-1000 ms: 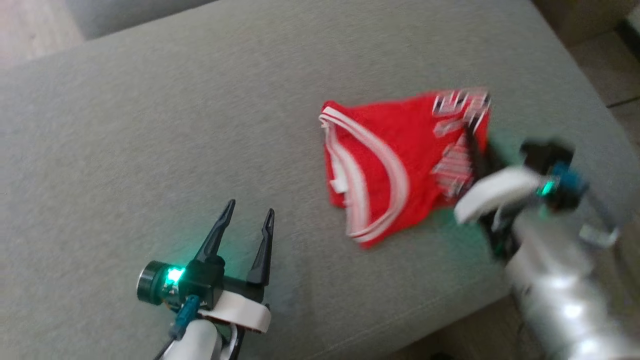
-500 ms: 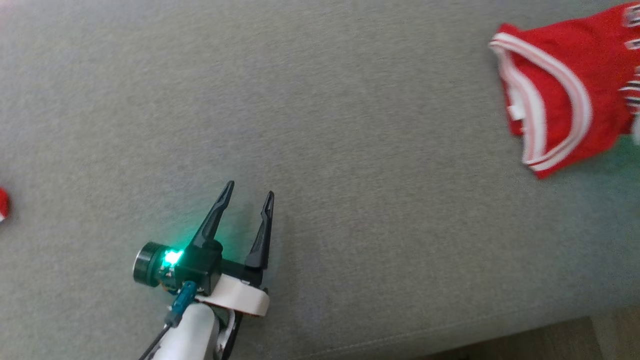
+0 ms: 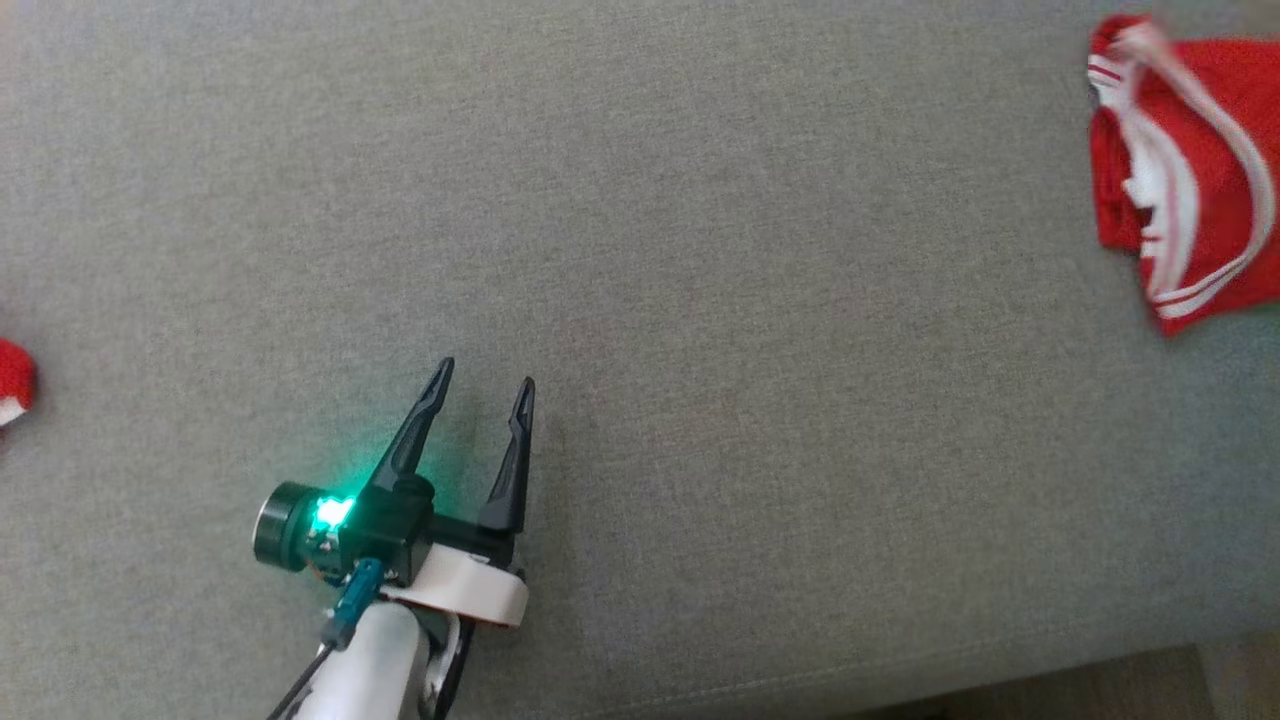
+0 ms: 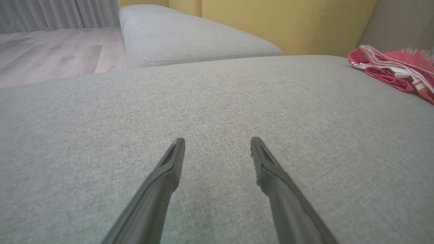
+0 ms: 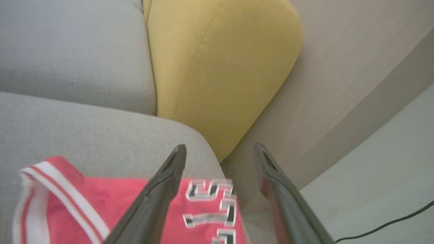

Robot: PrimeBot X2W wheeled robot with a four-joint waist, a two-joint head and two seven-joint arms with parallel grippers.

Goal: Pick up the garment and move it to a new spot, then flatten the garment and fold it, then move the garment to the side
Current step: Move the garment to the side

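Observation:
The garment [image 3: 1190,190] is a red jersey with white trim, lying folded at the far right of the grey sofa seat [image 3: 700,300]. In the left wrist view the garment [image 4: 393,69] lies far off to the right. My left gripper [image 3: 482,375] hovers open over bare cushion at lower left, its fingers spread wide [image 4: 217,140] with nothing between them. My right gripper [image 5: 220,146] is open well above the garment [image 5: 101,210], near its printed lettering and the seat's corner. Nothing sits between its fingers.
A small red and white thing [image 3: 12,385] peeks in at the left edge. A yellow back cushion [image 5: 217,67] rises behind the seat. Another grey seat [image 4: 190,37] and wooden floor [image 4: 51,51] lie beyond. The sofa's front edge [image 3: 1100,680] runs bottom right. A black cable [image 5: 383,225] lies on the floor.
The head camera has swung left, so the garment now sits at the picture's right edge and the right arm has left it. The garment still looks folded. My left gripper has shifted a little.

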